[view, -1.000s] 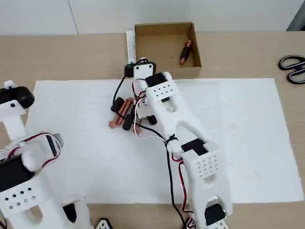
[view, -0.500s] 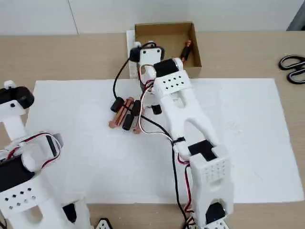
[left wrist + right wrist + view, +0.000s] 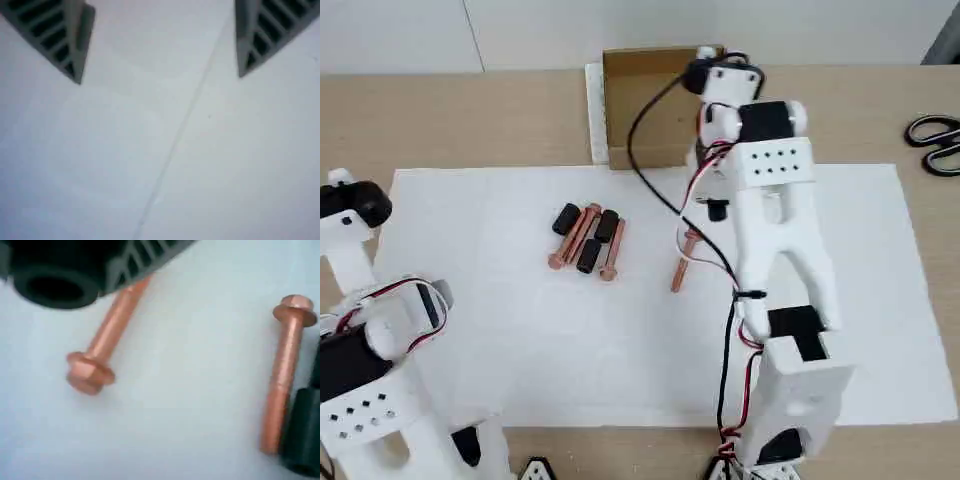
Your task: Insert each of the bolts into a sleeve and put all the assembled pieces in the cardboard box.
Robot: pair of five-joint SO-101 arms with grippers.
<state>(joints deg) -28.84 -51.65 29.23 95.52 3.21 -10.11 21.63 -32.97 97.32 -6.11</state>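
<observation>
Behind the sleeve [image 3: 55,284] in the right pincer [image 3: 105,271], a bolt [image 3: 106,335] hides partly.

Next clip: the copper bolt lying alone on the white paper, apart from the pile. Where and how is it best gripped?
Probably the smooth shank of the lone bolt, near its flanged head, from straight above, pinching across it. It lies flat on the paper with both sides free there, and that leaves the tip clear for insertion.
</observation>
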